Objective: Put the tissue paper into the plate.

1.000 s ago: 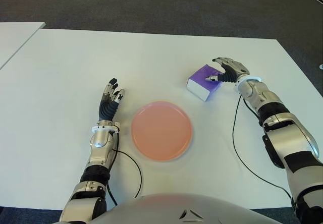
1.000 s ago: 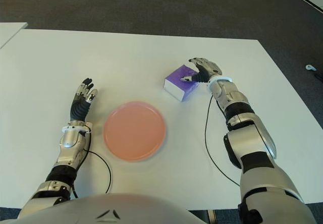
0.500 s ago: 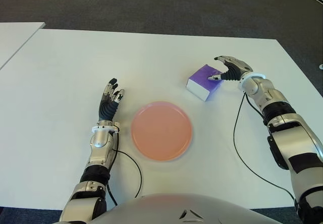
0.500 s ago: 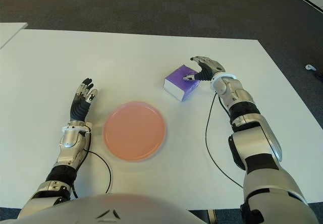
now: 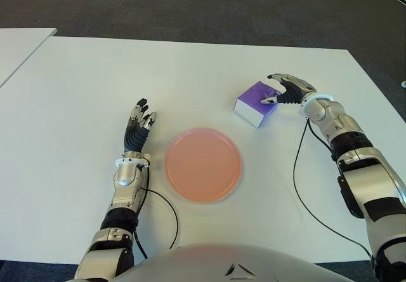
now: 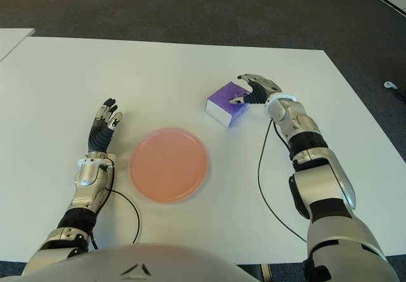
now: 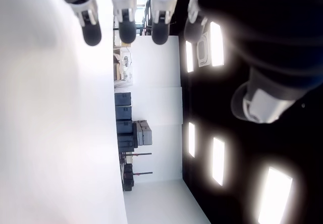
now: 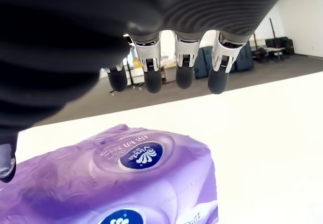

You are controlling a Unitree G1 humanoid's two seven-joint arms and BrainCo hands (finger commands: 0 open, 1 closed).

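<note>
There are two robot hands, left hand (image 5: 138,126) and right hand (image 5: 287,89), one purple tissue pack (image 5: 256,103), one pink plate (image 5: 203,164).

The robot has silver arms with black joint bands. Each hand, the left hand (image 5: 137,129) and the right hand (image 5: 288,89), has black fingers with silver segments. A thin black cable (image 5: 299,187) runs along each forearm.
</note>
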